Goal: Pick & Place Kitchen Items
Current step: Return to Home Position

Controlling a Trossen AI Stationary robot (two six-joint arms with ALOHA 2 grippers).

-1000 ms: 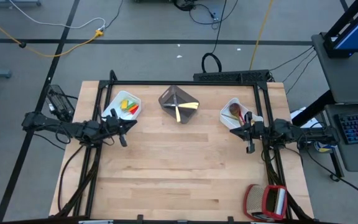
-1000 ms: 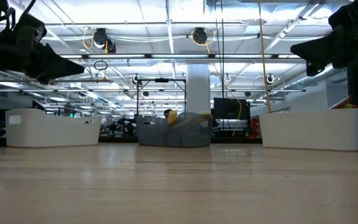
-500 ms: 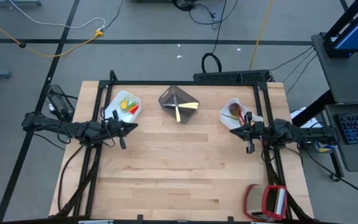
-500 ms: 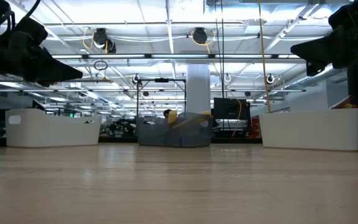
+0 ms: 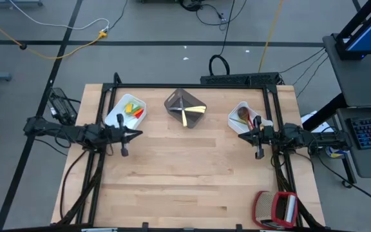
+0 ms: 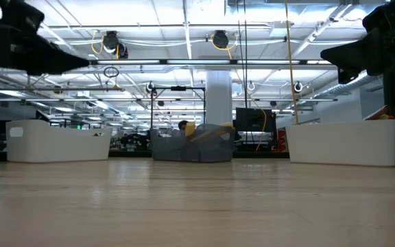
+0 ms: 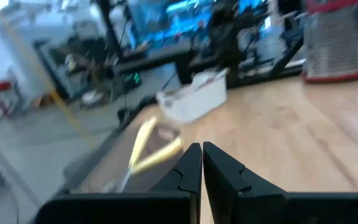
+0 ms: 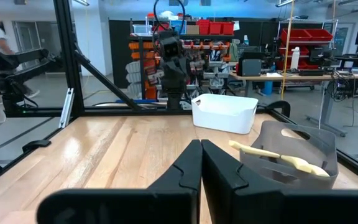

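Two grippers, both clenched on nothing. The left gripper (image 5: 134, 134) is just beside the left white bin (image 5: 137, 98), containing red, green and yellow utensils (image 5: 133, 111). The right gripper (image 5: 242, 135) is beside the right white bin (image 5: 234, 111), containing a brown wooden spoon (image 5: 243, 115). Pale-handled knives (image 5: 187, 115) lie in the grey bin (image 5: 174, 102) between.

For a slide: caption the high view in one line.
Left gripper and right gripper shut above the table; utensils sorted into left white bin, grey bin, right white bin.

Left bin (image 5: 113, 114) and right bin (image 5: 233, 120) were white, middle bin (image 5: 172, 102) grey, knives (image 5: 185, 116) pale yellow, table (image 5: 185, 174) light wood grain.
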